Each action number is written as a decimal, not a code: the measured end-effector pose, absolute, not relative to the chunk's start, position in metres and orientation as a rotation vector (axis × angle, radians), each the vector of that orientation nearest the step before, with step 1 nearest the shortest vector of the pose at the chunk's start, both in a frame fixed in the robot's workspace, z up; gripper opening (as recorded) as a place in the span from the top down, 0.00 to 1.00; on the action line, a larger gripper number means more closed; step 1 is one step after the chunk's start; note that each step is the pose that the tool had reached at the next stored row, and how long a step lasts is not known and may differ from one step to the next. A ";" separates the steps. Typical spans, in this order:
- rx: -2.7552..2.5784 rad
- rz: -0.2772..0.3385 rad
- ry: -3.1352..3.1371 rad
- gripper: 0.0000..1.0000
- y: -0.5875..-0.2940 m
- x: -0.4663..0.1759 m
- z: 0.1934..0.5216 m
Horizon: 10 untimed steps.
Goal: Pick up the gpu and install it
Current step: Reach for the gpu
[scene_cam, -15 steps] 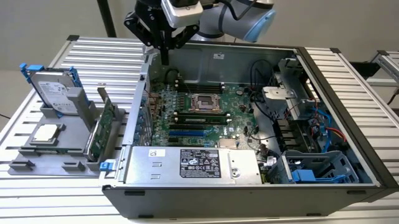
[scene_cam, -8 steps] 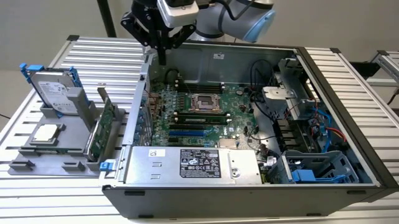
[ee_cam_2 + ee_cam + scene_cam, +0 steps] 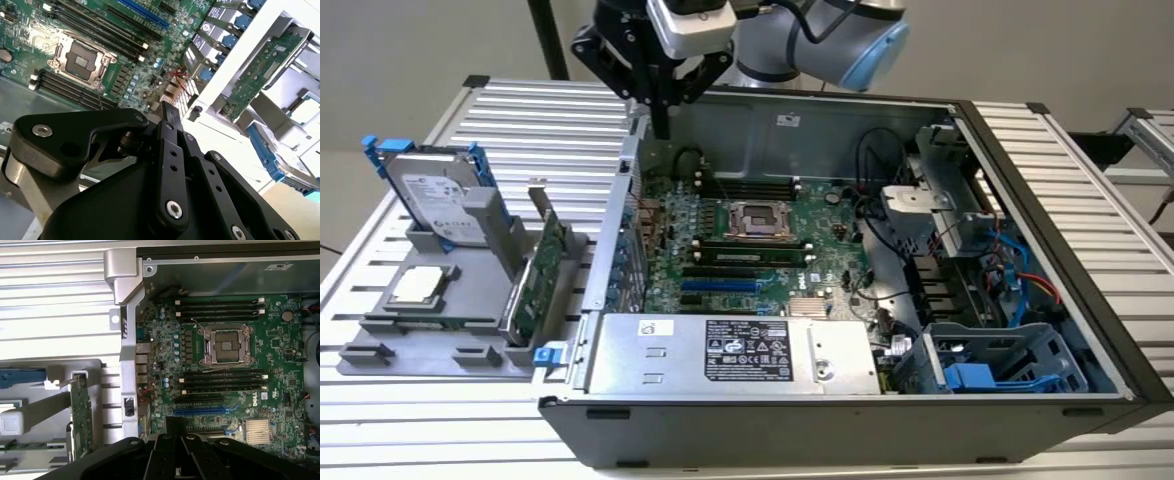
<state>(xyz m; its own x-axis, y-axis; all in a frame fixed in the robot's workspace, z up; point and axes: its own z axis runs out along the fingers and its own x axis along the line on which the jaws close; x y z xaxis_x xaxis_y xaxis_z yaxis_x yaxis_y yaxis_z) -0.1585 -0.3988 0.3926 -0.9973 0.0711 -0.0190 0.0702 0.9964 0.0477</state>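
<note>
Counted one gpu (image 3: 539, 272): thin rectangular card, green circuit face showing, small components dotted over it. Set on edge in grey holder (image 3: 447, 322) on slatted desk (image 3: 520, 110), just beside open computer case (image 3: 854, 430), on the exterior view's left.

Same holder: one silver hard drive (image 3: 434, 195) in blue frame, one flat processor chip (image 3: 419, 285).

One case, with one green motherboard (image 3: 834, 215) lying flat inside.

One gripper (image 3: 660, 128) above far left corner of case. Fingers pressed together, holding nothing, well apart from gpu.
</note>
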 end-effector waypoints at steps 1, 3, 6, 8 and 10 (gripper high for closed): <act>0.110 0.073 3.118 1.00 -0.399 -0.159 0.393; 0.110 0.073 3.118 1.00 -0.399 -0.161 0.393; 0.110 0.073 3.118 1.00 -0.399 -0.163 0.393; 0.110 0.073 3.118 1.00 -0.399 -0.164 0.393; 0.110 0.073 3.118 1.00 -0.399 -0.165 0.393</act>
<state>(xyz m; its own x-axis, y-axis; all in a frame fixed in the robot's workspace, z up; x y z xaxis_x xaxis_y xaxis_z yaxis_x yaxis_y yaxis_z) -0.1652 -0.3988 0.3926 -0.9973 0.0712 -0.0191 0.0702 0.9964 0.0478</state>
